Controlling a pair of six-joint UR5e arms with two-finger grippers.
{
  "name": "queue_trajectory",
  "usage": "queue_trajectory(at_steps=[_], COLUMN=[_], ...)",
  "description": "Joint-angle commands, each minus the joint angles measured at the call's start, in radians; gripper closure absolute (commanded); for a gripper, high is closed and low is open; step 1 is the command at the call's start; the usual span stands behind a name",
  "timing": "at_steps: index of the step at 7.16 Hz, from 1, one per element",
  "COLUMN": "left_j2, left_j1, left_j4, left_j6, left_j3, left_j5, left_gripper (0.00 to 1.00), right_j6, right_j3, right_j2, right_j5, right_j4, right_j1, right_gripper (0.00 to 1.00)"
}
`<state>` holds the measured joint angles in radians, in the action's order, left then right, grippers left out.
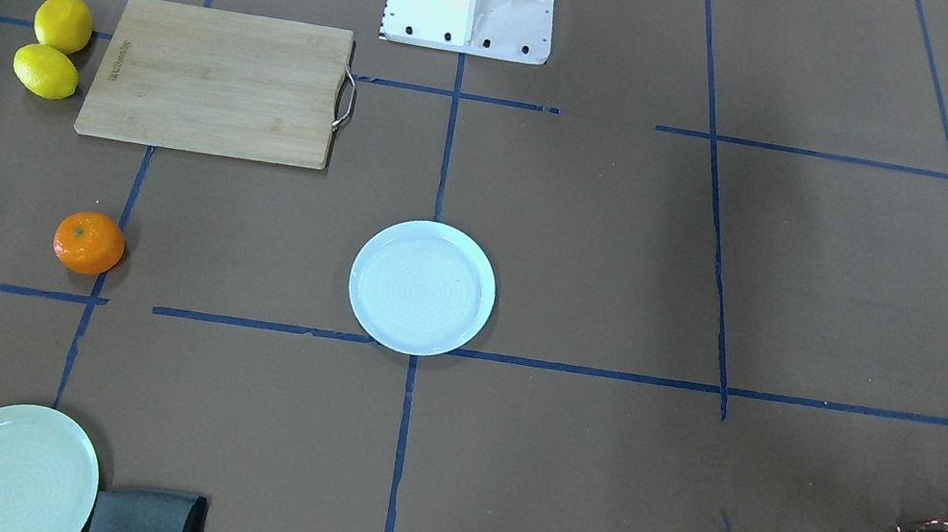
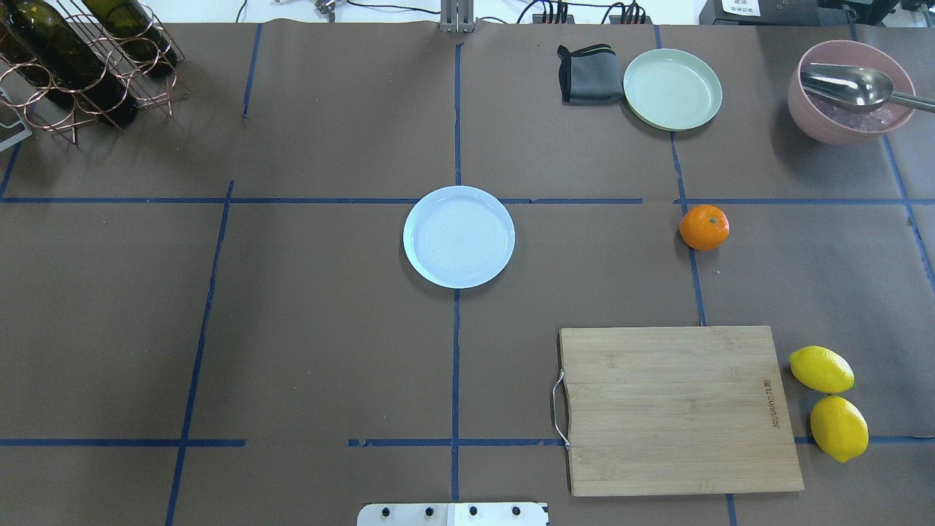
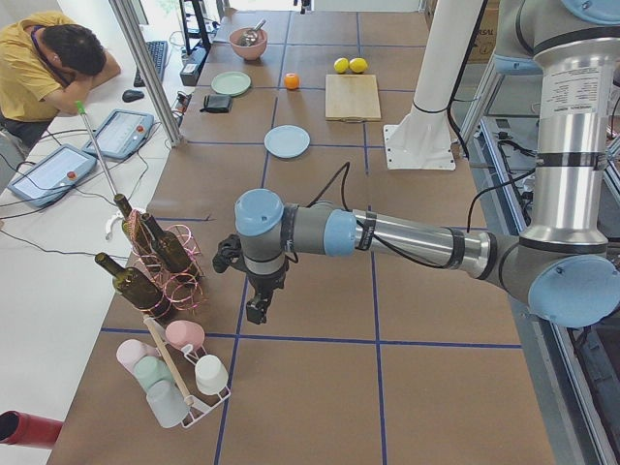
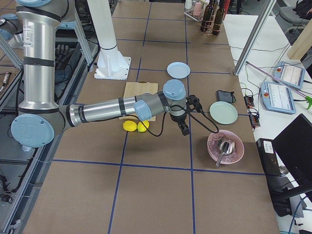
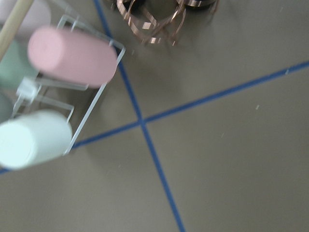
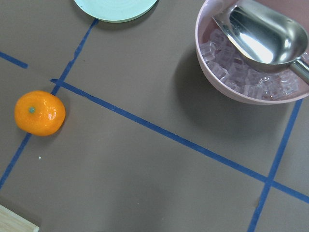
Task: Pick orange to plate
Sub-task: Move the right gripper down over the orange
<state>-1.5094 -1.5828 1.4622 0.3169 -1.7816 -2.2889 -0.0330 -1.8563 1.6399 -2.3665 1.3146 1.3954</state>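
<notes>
The orange lies by itself on the brown table, on a blue tape line to the right of the plate; the front view shows the orange left of the plate. The white plate holds nothing. In the right wrist view the orange sits at the left edge, with no fingers showing. My right gripper hangs above the table between the lemons and the pink bowl. My left gripper hangs near the bottle rack, far from the plate. I cannot tell whether either is open or shut.
A wooden cutting board and two lemons lie near the robot's right. A mint-green plate, a grey cloth and a pink bowl with ice and a scoop sit at the far right. A bottle rack stands far left.
</notes>
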Motion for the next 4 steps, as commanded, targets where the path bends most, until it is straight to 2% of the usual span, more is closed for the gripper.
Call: queue_trajectory(at_steps=[1,2,4], left_j2=[0.043,0.044,0.046], left_j1=[-0.026,-0.026,-0.026], left_j4=[0.001,0.001,0.000], left_j6=[0.022,0.021,0.019], left_j3=[0.002,0.001,0.002], left_j5=[0.000,0.003,-0.004], left_gripper=[0.00,0.00,0.00], right_j6=[-0.193,-0.278,-0.500], right_j3=[-0.035,-0.024,0.060], right_j2=[-0.056,-0.128,-0.298], right_j5=[0.022,0.068,0.227], right_j4=[0.002,0.008,0.011], right_j1=[-0.111,-0.190,-0.379], right_gripper=[0.00,0.00,0.00])
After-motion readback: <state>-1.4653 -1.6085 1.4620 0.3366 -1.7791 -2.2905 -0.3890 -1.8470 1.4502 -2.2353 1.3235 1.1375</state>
